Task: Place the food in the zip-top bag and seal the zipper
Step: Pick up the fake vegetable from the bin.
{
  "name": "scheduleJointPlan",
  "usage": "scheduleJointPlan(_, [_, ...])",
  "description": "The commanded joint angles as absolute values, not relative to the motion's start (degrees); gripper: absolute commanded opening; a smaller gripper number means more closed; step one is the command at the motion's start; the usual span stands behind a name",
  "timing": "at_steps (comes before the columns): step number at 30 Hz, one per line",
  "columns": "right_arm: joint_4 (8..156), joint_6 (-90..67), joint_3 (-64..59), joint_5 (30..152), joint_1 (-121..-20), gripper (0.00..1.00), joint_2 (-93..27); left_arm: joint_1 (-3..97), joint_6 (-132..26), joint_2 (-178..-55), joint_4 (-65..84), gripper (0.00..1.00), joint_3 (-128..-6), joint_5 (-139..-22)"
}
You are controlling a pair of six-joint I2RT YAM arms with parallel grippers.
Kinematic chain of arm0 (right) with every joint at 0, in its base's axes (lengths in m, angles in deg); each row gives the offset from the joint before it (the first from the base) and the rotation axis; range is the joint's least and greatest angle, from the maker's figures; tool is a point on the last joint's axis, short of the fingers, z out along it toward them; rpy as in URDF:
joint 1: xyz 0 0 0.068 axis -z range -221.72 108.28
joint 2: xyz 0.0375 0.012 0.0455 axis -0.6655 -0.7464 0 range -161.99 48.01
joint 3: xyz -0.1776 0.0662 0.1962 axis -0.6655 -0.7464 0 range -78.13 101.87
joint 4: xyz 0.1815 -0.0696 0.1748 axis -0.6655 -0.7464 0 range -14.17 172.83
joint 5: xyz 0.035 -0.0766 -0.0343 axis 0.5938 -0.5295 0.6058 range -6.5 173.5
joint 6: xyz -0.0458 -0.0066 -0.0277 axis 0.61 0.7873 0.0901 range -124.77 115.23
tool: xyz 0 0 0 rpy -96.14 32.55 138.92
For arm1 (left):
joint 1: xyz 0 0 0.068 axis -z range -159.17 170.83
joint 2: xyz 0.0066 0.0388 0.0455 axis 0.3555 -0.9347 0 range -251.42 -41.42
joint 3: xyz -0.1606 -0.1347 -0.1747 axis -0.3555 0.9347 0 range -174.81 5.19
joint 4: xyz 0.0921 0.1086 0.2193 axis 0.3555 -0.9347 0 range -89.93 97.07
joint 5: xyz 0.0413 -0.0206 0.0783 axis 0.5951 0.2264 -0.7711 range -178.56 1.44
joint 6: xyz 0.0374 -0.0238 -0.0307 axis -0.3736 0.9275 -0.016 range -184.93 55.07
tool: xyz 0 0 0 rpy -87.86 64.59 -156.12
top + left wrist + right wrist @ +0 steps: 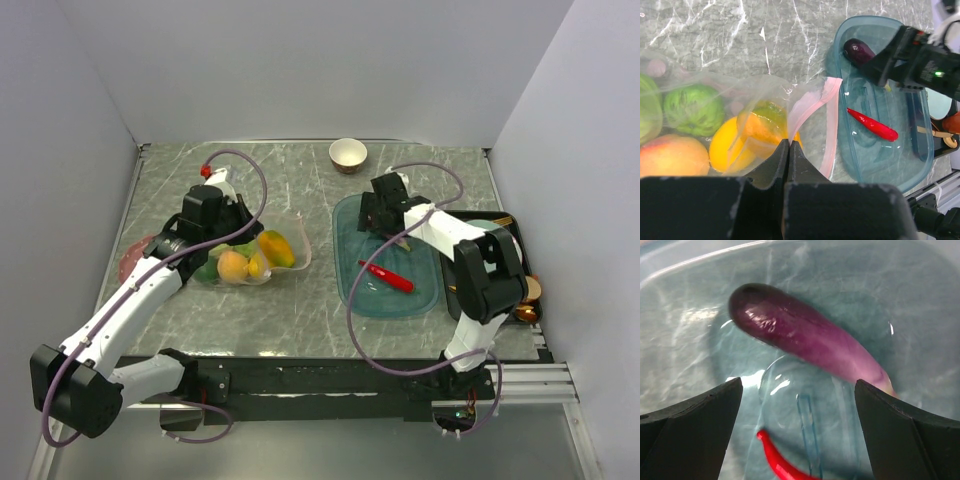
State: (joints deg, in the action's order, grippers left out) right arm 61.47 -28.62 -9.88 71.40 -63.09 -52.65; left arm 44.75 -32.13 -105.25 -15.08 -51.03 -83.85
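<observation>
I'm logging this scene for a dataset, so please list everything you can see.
Zip-top bag: one, clear, left-centre; pink zipper along its mouth.
Food in bag: at least five, orange, yellow, green.
Teal tray: one, translucent, right-centre.
Eggplant: one, purple, in teal tray.
Chili: one, red, in teal tray.
Bowl: one, cream-and-brown, far centre.
Dark tray: one, right edge, partly hidden.
Left claw: shut on bag's mouth edge.
Right claw: open, above eggplant.

No legible text, labels, nos. or signs in any view.
</observation>
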Motion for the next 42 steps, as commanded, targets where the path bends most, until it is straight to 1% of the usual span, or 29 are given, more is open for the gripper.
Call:
scheduleJointPlan(1, [64.6,-26.0,-6.5,71.1,-62.3,1.00,-55.4,44.6,-32.1,-104.4,-14.6,0.01,-51.8,-83.1])
scheduleJointPlan(7, [65.1,-25.6,-6.6,70.0,-61.8,1.00,-56.6,44.6,-32.1,-104.5,-14.3,0.01,-52.0,-83.2])
scheduleJointPlan(15, [68.2,-24.6,-7.9,66.4,-61.8,1.00,-53.1,44.6,-32.1,-105.4,-13.9,0.01,-52.1,-82.8])
scheduleJointPlan(20, [64.7,-23.8,-3.3,65.0,-61.7,1.00,-59.2,44.6,-31.7,-105.8,-13.3,0.01,-52.0,-82.6])
scheduleJointPlan(23, [64.5,-24.4,-2.3,67.0,-61.6,1.00,-60.8,44.7,-31.9,-106.1,-13.6,0.01,-52.3,-82.5])
scheduleJointPlan(32, [66.2,-27.7,-8.4,75.1,-61.6,1.00,-57.6,44.6,-32.4,-106.4,-13.4,0.01,-51.9,-83.9])
scheduleJointPlan(37, [66.1,-29.0,-10.5,78.3,-61.5,0.96,-55.8,44.6,-32.3,-107.1,-13.5,0.01,-52.4,-83.6])
scheduleJointPlan(38, [66.5,-29.1,-10.9,79.4,-61.5,0.93,-55.4,44.6,-32.3,-107.1,-13.4,0.01,-52.5,-83.6])
scheduleJointPlan(40, [66.4,-29.5,-11.8,80.1,-61.6,0.91,-54.2,44.6,-32.4,-107.2,-13.3,0.01,-52.6,-83.5])
scheduleJointPlan(42, [66.5,-29.7,-12.6,81.0,-61.6,0.85,-53.3,44.6,-32.4,-107.2,-13.4,0.01,-52.6,-83.5])
